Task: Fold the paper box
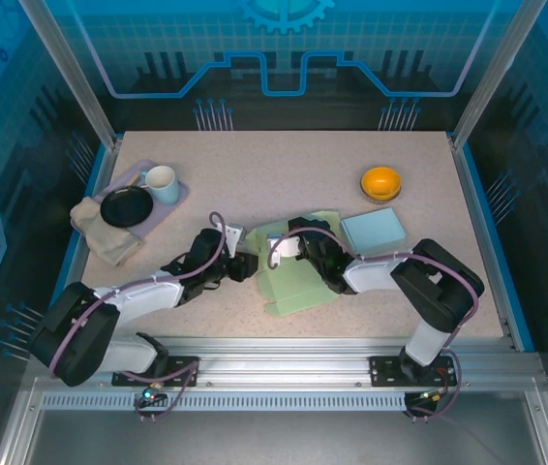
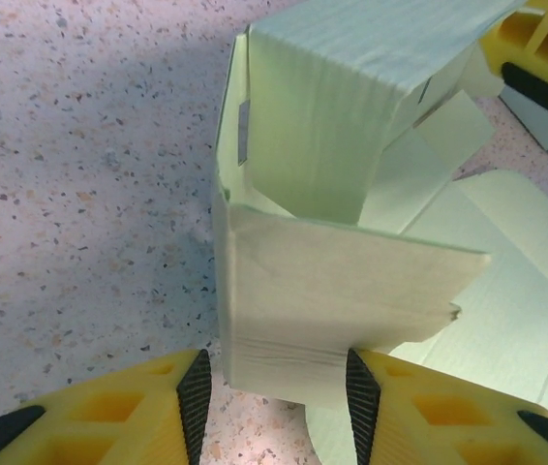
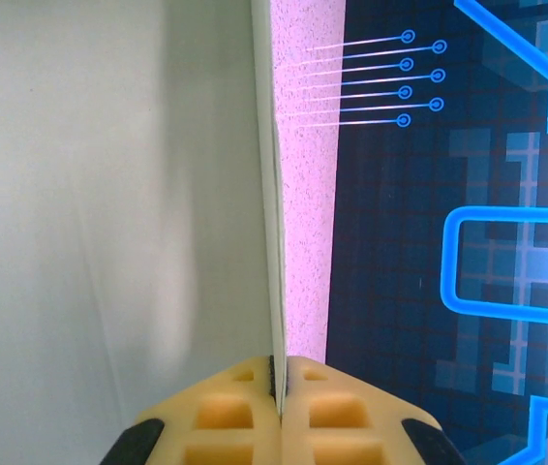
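most of paper box (image 3: 109, 194) — in frame

This is a robot lab, a test cell by the look of it. The left arm (image 1: 148, 291) and right arm (image 1: 419, 276) are bolted to an aluminium rail (image 1: 284, 358) at the near edge of a speckled table (image 1: 284, 165). Metal posts (image 1: 61, 68) and glowing blue panels (image 1: 158, 48) fence it in, printed with circuit lines and a gear (image 1: 286, 12). A cup (image 1: 161, 182), plate (image 1: 125, 206), cloth (image 1: 105, 232) and bowl (image 1: 380, 181) lie on the table.
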